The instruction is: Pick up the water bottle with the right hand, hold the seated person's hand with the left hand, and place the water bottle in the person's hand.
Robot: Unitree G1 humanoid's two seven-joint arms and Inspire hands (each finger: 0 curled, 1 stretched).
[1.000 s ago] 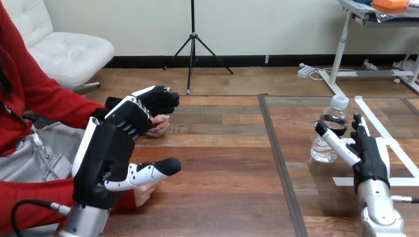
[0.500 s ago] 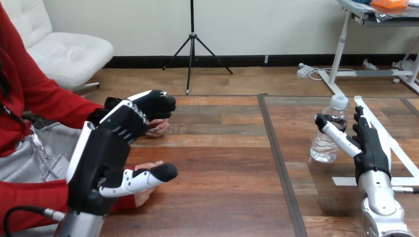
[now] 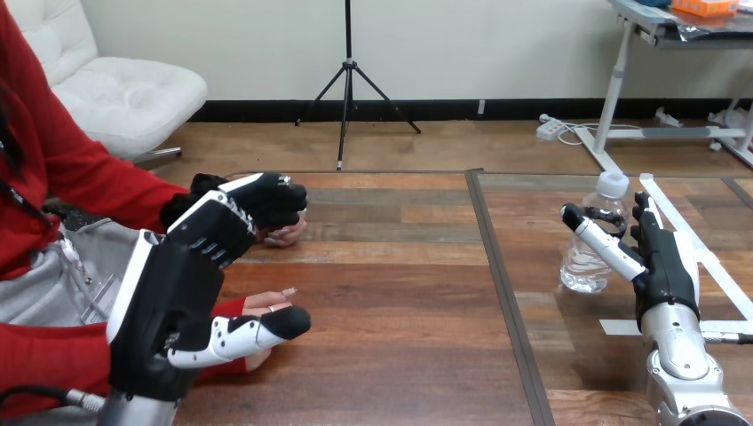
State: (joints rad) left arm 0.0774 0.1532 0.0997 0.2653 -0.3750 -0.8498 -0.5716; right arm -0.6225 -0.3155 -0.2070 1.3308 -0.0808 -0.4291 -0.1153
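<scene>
lower left: you can't tell whether the left hand (image 3: 173, 293) touches the person's near hand (image 3: 266, 303), mostly covered by it | centre left: person's far hand (image 3: 289, 232) largely hidden behind it | right: right hand (image 3: 666, 275) thumb crosses the water bottle (image 3: 582, 266), contact unclear to you | bottom edge: forearms (image 3: 684, 373) cut off

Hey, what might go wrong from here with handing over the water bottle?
1. The right hand stands beside the upright water bottle with its fingers straight and only the thumb across the bottle's front. Closing off-centre might tip the bottle or push it away.
2. The person's nearer hand lies on the table close by the left hand. A hasty move there may press or pinch it.
3. The bottle is far across the table from the person, so a loose hold could drop it on the way.
</scene>
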